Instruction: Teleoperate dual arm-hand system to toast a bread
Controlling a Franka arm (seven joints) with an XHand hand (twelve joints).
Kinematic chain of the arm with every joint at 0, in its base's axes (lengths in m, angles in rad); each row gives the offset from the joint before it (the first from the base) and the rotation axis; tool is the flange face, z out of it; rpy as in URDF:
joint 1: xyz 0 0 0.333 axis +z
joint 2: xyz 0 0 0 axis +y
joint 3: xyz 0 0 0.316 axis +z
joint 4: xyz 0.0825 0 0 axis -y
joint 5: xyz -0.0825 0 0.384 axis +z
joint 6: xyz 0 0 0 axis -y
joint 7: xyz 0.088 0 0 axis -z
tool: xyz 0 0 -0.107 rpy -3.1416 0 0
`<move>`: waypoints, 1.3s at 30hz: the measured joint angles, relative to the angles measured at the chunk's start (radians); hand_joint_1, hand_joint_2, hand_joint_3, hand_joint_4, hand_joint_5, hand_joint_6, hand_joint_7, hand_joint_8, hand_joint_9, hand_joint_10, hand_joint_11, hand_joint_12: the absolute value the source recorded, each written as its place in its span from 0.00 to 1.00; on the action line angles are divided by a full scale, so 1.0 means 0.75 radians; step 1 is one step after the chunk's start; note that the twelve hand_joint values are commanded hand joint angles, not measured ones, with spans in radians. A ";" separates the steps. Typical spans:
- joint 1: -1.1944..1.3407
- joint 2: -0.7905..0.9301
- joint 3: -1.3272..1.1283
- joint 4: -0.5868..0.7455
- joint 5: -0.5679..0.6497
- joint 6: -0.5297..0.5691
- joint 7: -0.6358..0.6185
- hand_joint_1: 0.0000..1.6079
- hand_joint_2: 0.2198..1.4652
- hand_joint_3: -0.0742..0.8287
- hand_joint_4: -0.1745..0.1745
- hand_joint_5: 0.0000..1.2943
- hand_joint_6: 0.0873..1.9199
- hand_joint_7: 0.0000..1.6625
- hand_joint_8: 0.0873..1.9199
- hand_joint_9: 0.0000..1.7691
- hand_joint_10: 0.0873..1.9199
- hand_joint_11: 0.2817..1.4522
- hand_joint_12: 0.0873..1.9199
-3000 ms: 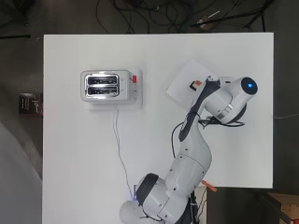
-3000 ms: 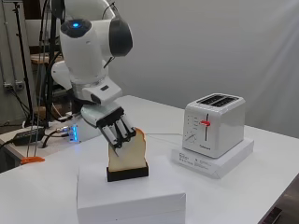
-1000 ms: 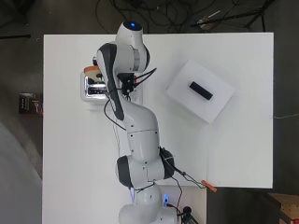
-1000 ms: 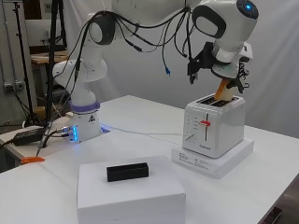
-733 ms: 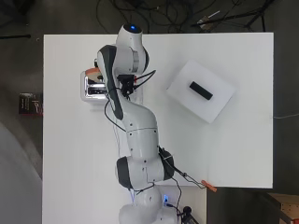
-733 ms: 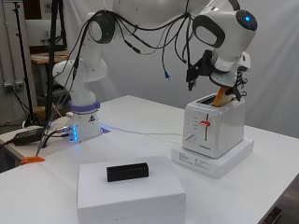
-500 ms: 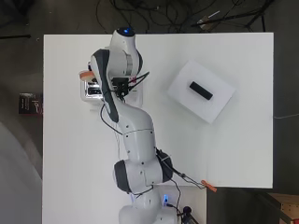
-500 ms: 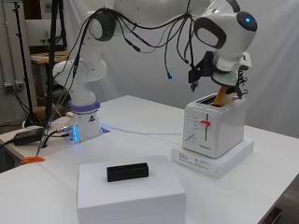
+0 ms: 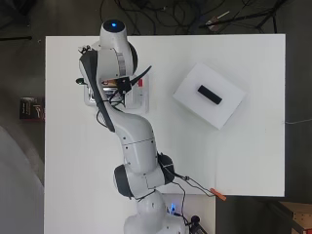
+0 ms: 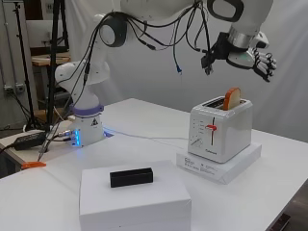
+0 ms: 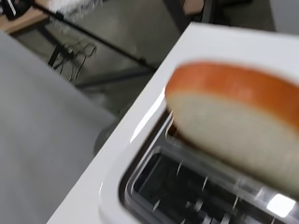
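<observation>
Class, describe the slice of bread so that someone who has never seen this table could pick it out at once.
Start at the white toaster, which stands on a flat white base toward one side of the white table. The slice of bread stands upright in one of its top slots, the upper part sticking out, below the raised hand. Its orange-brown crust and pale face stand out among the white things.

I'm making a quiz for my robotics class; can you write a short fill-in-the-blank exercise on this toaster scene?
1. The bread slice stands partly inside a slot of the ____.
2. The hand, fingers open, hovers ____ the toaster, touching nothing.
3. The toaster's lever is coloured ____.
4. The small black block lies on a white ____.

Missing words: toaster; above; red; box
</observation>
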 joint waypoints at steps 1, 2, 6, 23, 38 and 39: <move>0.000 -0.016 -0.008 0.025 -0.003 0.025 0.008 0.00 0.54 0.09 0.71 0.12 0.00 0.09 0.00 0.16 0.00 0.11 0.00; -0.002 -0.044 -0.021 0.031 -0.005 0.064 0.014 0.00 0.55 0.09 0.69 0.15 0.00 0.10 0.00 0.16 0.00 0.11 0.00; -0.014 -0.176 -0.084 -0.175 0.010 0.226 0.021 0.01 0.59 0.09 0.56 0.21 0.00 0.14 0.00 0.17 0.00 0.09 0.00; -0.082 -0.498 -0.394 -0.986 0.083 0.722 0.078 0.08 0.66 0.09 0.53 0.26 0.00 0.16 0.00 0.16 0.00 0.05 0.00; -0.106 -0.256 -0.431 -0.913 0.083 0.767 0.158 0.02 0.62 0.08 0.83 0.55 0.00 0.21 0.00 0.21 0.00 0.08 0.00; -0.105 -0.254 -0.431 -0.915 0.093 0.768 0.163 0.02 0.63 0.08 0.90 0.62 0.00 0.25 0.00 0.24 0.00 0.09 0.00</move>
